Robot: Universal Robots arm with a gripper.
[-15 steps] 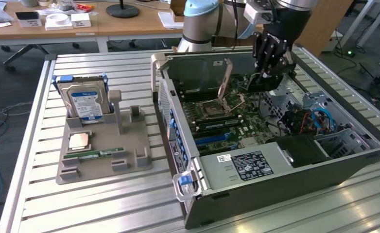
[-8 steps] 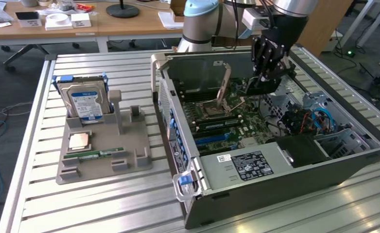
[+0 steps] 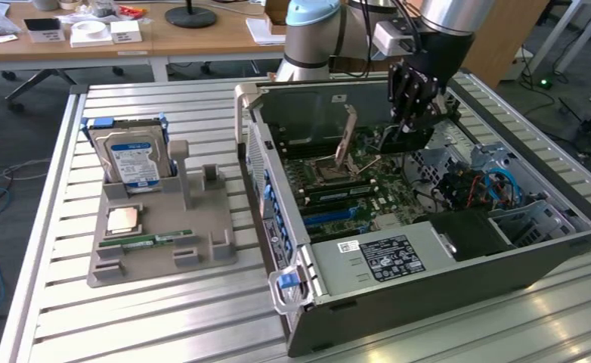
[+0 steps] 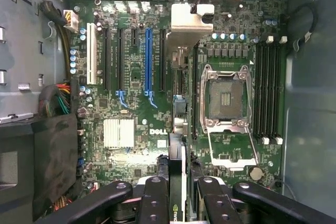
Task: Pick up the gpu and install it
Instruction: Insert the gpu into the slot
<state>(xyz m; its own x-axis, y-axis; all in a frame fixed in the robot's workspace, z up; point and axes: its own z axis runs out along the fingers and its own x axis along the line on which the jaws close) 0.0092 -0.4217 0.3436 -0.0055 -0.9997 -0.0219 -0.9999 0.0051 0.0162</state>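
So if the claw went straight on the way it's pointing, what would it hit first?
Probably the motherboard, near its expansion slots; the gpu it grips would touch before the claw itself.

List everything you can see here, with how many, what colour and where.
slatted metal table: one, silver, under everything.
open metal computer case: one, dark grey, on the table, exterior view's right.
green motherboard: one, inside the case.
grey plastic parts holder: one, beside the case, exterior view's left.
silver hard drive with blue-white label: one, upright in the holder.
square copper-coloured chip: one, flat on the holder.
narrow green memory stick: one, lying on the holder.
thin flat black gpu card: one, edge-on in the claw, over the motherboard.
claw: one, black, shut on the gpu card.
robot arm: one, silver and blue, reaching into the case.
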